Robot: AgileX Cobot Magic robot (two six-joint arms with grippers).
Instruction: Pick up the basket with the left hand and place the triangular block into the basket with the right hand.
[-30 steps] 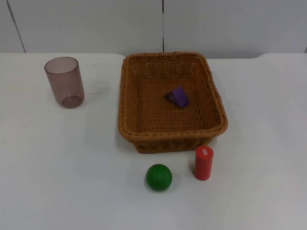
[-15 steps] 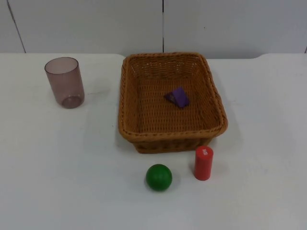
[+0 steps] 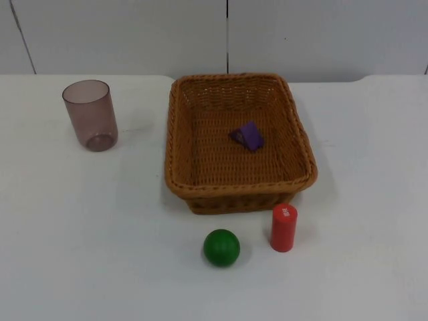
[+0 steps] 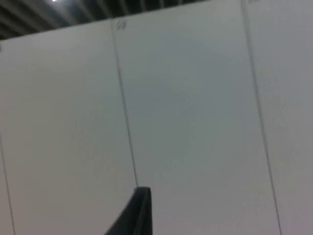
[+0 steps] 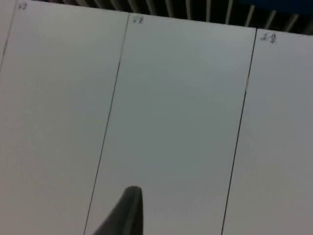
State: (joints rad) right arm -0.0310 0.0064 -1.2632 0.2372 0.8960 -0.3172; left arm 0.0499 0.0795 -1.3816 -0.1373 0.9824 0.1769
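Observation:
A brown wicker basket (image 3: 176,134) sits on the white table at the centre back in the top view. Inside it, a little right of the middle, lies the purple triangular block (image 3: 248,136). My left gripper (image 4: 137,214) is off the table and faces the grey partition wall (image 4: 195,112); that arm is moving. My right gripper (image 5: 128,211) likewise faces the wall panels (image 5: 176,122), away from the basket and the block. Neither gripper holds anything that I can see.
A translucent purple cup (image 3: 90,114) stands upright at the back left. In front of the basket are a green ball (image 3: 221,247) and, to its right, an upright red cylinder (image 3: 283,227). The table (image 3: 80,234) has free room at the front left and at the right.

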